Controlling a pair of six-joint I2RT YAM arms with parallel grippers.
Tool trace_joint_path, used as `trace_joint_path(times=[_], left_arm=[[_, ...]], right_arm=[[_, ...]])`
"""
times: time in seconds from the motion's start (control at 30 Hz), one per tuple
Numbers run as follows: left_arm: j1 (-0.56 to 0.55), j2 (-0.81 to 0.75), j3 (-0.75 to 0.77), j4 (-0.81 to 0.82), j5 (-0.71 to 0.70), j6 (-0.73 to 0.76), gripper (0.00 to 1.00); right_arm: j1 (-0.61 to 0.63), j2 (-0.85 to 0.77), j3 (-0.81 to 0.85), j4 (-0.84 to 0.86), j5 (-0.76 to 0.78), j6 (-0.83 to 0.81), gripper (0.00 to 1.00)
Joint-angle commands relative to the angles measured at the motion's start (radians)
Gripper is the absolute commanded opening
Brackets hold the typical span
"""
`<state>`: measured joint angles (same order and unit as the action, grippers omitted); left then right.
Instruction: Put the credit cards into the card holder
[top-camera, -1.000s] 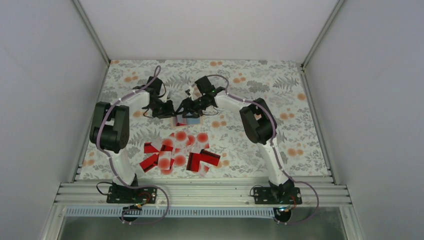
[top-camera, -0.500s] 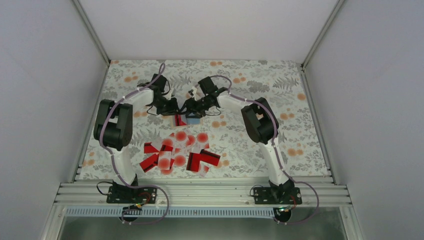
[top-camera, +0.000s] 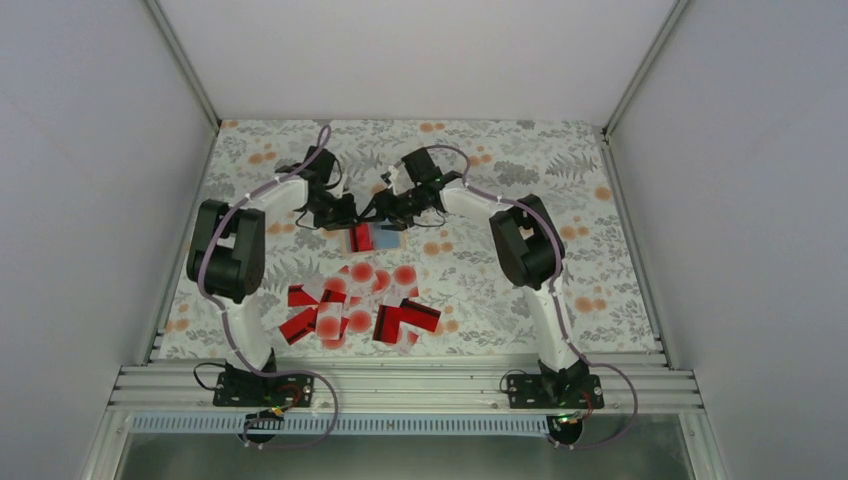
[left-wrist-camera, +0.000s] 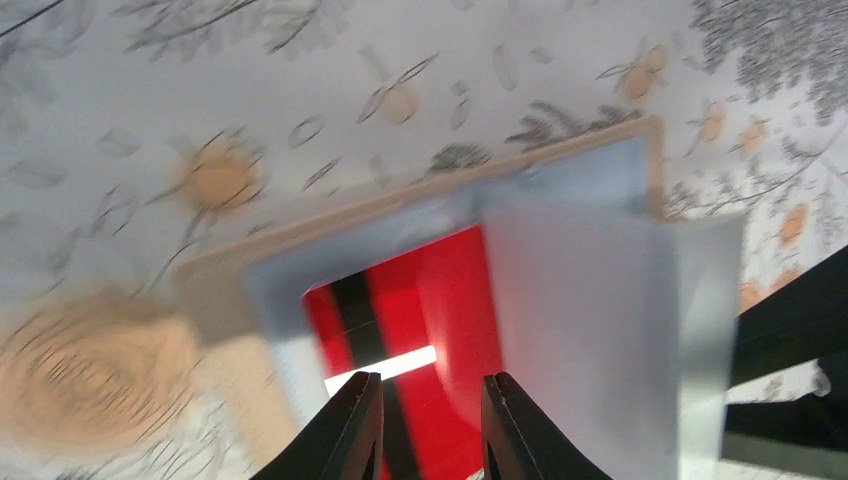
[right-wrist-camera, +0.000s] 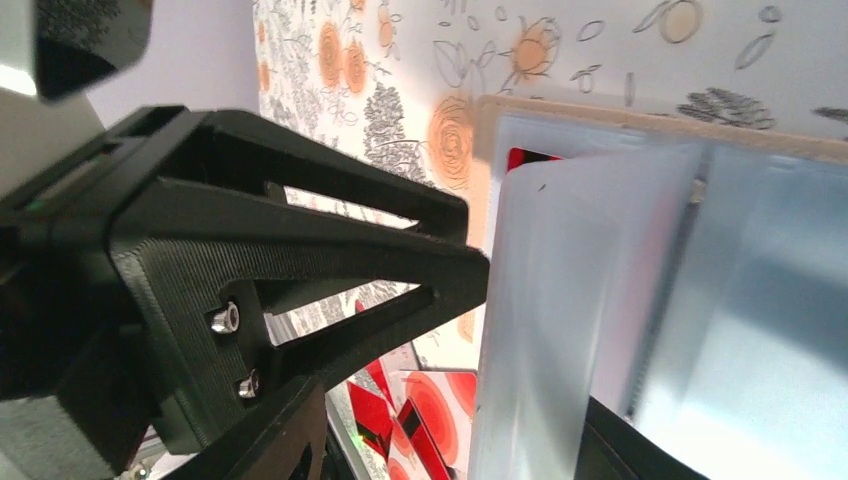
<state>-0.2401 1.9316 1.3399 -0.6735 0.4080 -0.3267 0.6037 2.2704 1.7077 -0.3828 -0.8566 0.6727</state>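
Observation:
The card holder (top-camera: 388, 240) lies open at the table's middle back, tan-rimmed (left-wrist-camera: 400, 200) and blue-grey inside. A red credit card (left-wrist-camera: 420, 300) with a black stripe shows in its left pocket. My left gripper (left-wrist-camera: 432, 425) hovers over that card, fingers a little apart, gripping nothing. A blue-grey flap (right-wrist-camera: 560, 300) stands raised between the jaws of my right gripper (right-wrist-camera: 455, 420), leaning by one finger, and the other stays well clear. In the top view the left gripper (top-camera: 350, 218) and right gripper (top-camera: 382, 215) meet above the holder. Several credit cards (top-camera: 360, 310) lie nearer me.
The loose cards, red ones and white ones with red dots, spread over the floral cloth between the arm bases. White walls close in the table on three sides. An aluminium rail (top-camera: 400, 385) runs along the near edge.
Both grippers have drawn slightly toward the far side, uncovering more of the open holder. The red card stays in the pocket.

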Motion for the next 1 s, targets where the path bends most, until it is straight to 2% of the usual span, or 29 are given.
trace_joint_path(times=[0.0,0.3,0.53,0.8,0.97], left_arm=[[0.039,-0.112,-0.093,-0.007,-0.087,-0.032,0.27],[0.160,-0.275,-0.244,-0.015,-0.169,-0.045,0.27],[0.183,-0.334,-0.235,-0.012,-0.158,-0.005,0.28],[0.170,-0.396,-0.213,0.014,-0.081,0.026,0.28],[0.130,-0.465,-0.194,-0.037,-0.093,0.056,0.38]], right_arm=[[0.033,0.031,0.057,0.020,-0.045,0.007,0.53],[0.082,0.123,0.149,0.013,-0.097,0.011,0.53],[0.086,0.140,0.216,-0.009,-0.113,-0.005,0.53],[0.035,-0.012,0.219,-0.137,-0.008,-0.110,0.53],[-0.008,-0.184,0.053,-0.263,0.179,-0.212,0.53]])
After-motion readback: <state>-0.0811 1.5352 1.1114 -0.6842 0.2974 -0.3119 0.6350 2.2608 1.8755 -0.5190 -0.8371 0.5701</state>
